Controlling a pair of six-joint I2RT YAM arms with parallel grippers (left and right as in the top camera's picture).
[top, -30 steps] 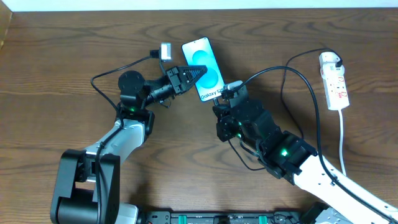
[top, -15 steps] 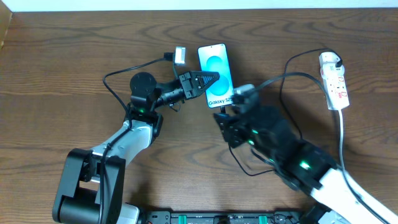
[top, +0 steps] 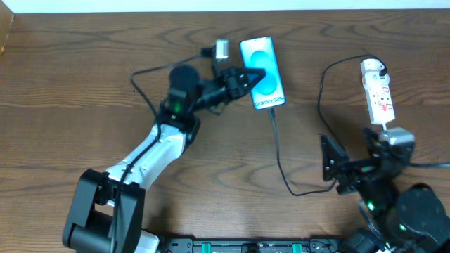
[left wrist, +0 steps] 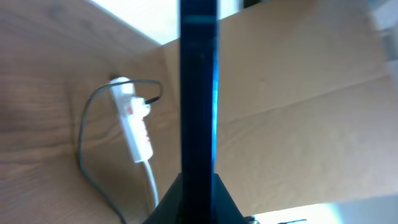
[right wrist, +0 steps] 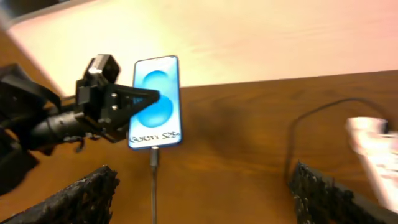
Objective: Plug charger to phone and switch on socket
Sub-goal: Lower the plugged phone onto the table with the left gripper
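Tabletop (top: 70, 84) of dark wood carries everything. Of the 2 arms, the left gripper (top: 249, 76) is clamped on a long edge of the phone (top: 264, 62) at the far middle, with the blue screen showing from above. The right gripper (top: 330, 165) hangs near the right front, jaws wide apart, holding nothing. The socket (top: 380, 95) lies at the far right. The charger (top: 280, 151) loops forward from the phone, then back to the white adapter (top: 373, 68) on the socket. Its plug tip (top: 272, 114) meets the phone's bottom edge.

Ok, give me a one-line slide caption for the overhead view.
Left gripper clamps the blue-screened smartphone, thin black charger cable plugged in; open right gripper hangs near the narrow white power strip.
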